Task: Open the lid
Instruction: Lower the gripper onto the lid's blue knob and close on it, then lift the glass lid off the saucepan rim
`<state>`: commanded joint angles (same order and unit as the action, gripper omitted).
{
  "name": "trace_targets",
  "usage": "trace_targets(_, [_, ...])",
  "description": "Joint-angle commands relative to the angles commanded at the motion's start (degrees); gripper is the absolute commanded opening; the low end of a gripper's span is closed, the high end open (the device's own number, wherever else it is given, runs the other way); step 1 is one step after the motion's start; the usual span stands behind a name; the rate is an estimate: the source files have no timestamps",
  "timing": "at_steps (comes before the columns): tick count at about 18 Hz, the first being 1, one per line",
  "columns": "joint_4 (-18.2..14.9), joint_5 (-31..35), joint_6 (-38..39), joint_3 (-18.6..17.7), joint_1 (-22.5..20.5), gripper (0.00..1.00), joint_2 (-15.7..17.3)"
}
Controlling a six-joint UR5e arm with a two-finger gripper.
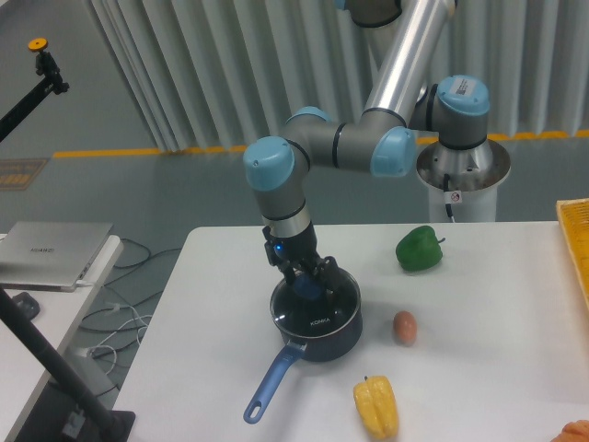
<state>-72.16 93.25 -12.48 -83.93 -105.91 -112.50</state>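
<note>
Camera: hand (pixel 310 273) grips knob atop the lid (pixel 317 308).

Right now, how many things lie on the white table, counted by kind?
Peppers: 2, green pepper and yellow pepper
Egg: 1
Saucepan: 1
Lid: 1, on the saucepan
Total: 5
</note>
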Motion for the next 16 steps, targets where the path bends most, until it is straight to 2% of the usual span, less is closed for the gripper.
trace_targets(6, [0.00,-0.09,-0.35,-0.26,0.09,1.00,0.09])
trace_targets(9, [0.00,-0.09,-0.53,-0.35,0.09,0.94,0.17])
trace_targets(10, [0.00,-0.09,-0.53,-0.35,0.26,0.88,0.09])
trace_targets(11, [0.00,-0.09,-0.53,-0.35,0.35,0.71,0.17])
trace_targets(14, [0.09,-0.09,-0.70,-0.35,0.35,0.64,0.18])
trace_targets(15, [0.09,-0.17,-0.70,-0.35,0.35,0.59,0.18])
trace_targets(16, [0.09,-0.18,-0.70,-0.44,0.35,0.59,0.18])
